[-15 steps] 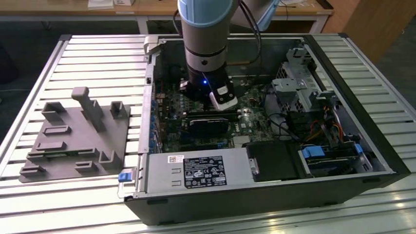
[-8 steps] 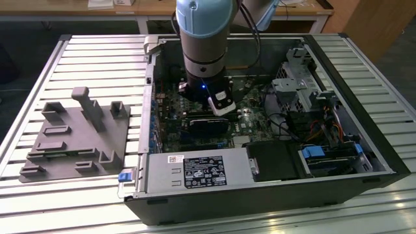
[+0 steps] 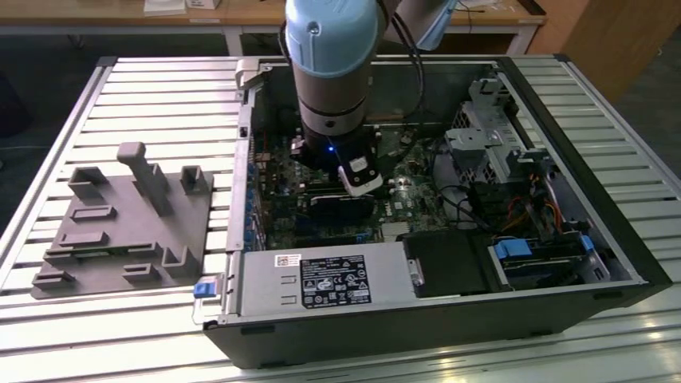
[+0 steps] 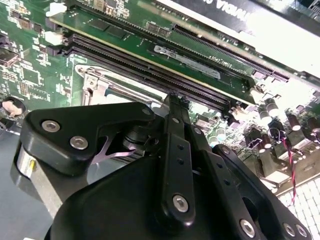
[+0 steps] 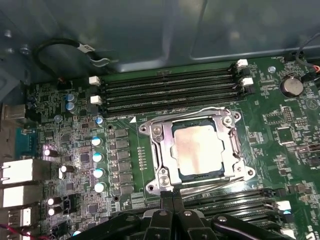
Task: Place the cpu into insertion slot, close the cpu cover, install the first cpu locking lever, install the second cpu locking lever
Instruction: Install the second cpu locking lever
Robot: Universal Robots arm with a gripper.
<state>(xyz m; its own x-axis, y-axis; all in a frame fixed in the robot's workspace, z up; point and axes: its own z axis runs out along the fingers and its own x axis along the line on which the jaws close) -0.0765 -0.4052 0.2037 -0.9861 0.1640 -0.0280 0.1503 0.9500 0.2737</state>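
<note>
The cpu [image 5: 197, 150], a pale silvery square, lies in the insertion slot, whose dark rim [image 5: 197, 123] shows around it. The cpu cover [image 5: 161, 150], a silvery frame, lies flat over the chip's edges. One thin wire lever [image 5: 210, 111] runs along the socket's side by the memory slots, and another [image 5: 220, 184] runs along the side nearest my fingers. My gripper [image 5: 172, 197] is shut, its black tips together right at that near edge of the socket. In the second wrist view the gripper [image 4: 172, 97] points at the socket frame [image 4: 100, 82]. The arm [image 3: 330, 80] reaches down into the open computer case.
Long black memory slots [image 5: 170, 90] flank the socket, and a row of capacitors [image 5: 99, 165] stands beside it. The grey power supply box [image 3: 319, 283] and drive cage [image 3: 490, 136] crowd the case. A grey fixture plate [image 3: 127, 223] lies at the exterior view's left.
</note>
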